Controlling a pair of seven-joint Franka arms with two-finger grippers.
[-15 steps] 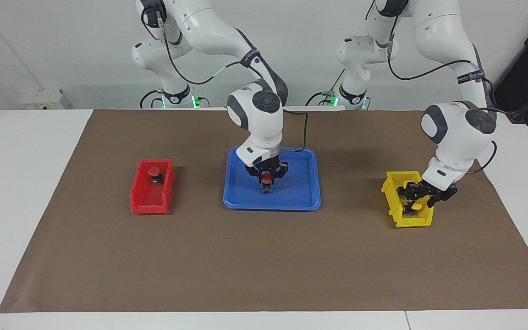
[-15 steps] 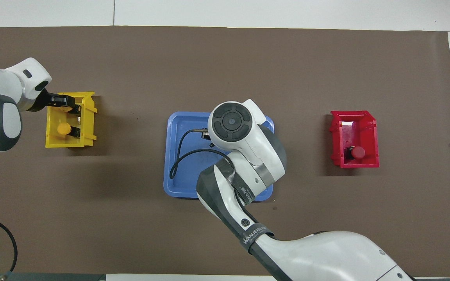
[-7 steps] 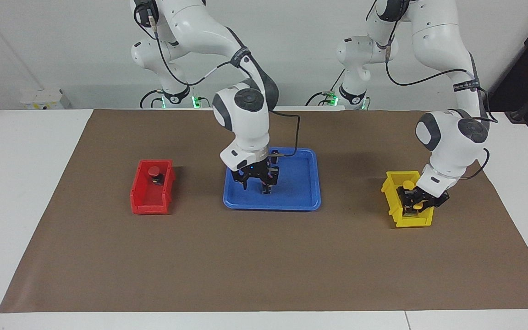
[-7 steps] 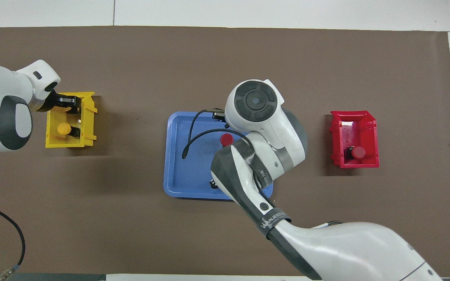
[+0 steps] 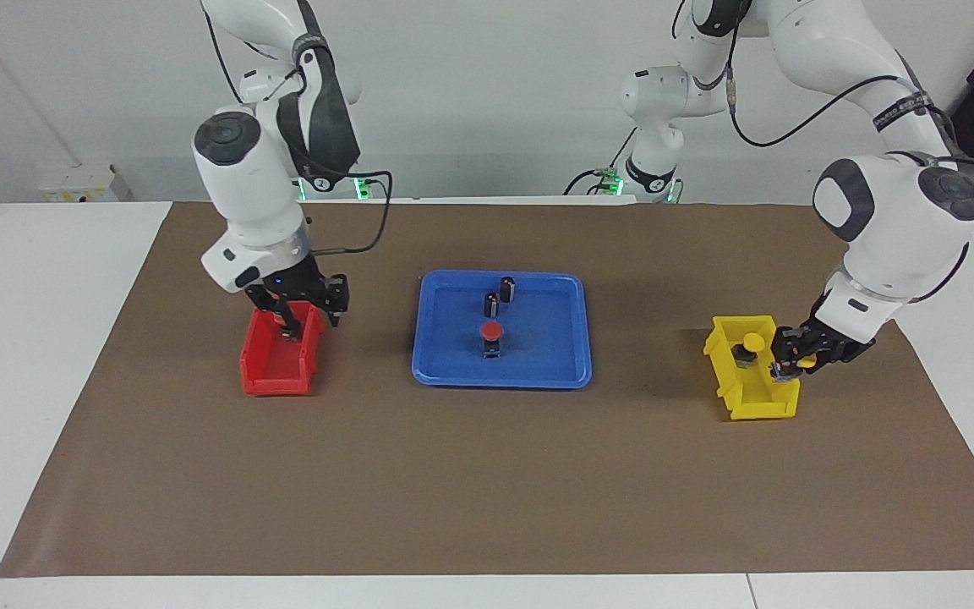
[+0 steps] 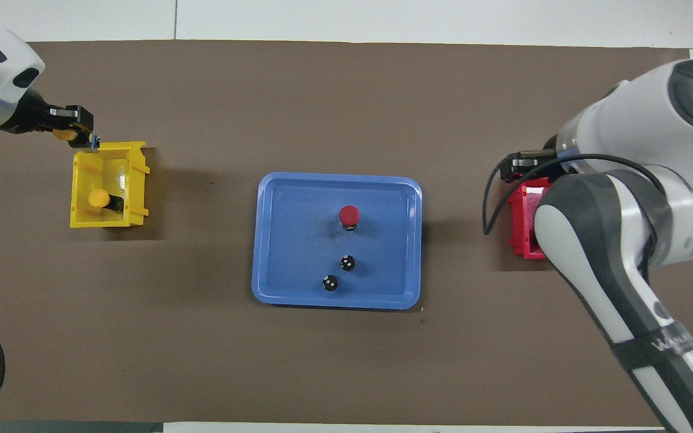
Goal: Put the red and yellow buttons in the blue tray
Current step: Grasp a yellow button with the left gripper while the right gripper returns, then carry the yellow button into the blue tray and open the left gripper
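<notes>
The blue tray lies mid-table. In it a red button stands upright on its own. My left gripper is shut on a yellow button, raised over the rim of the yellow bin. A second yellow button stays inside that bin. Over the red bin my right gripper hangs open with nothing in it; in the overhead view the right arm covers it.
Two dark capless cylinders stand in the tray, nearer to the robots than the red button. The red bin sits toward the right arm's end of the table, the yellow bin toward the left arm's end. Brown paper covers the table.
My right gripper let go of the red button in the tray and swung over to the red bin. My left gripper shut on a yellow button and lifted it out of the yellow bin.
</notes>
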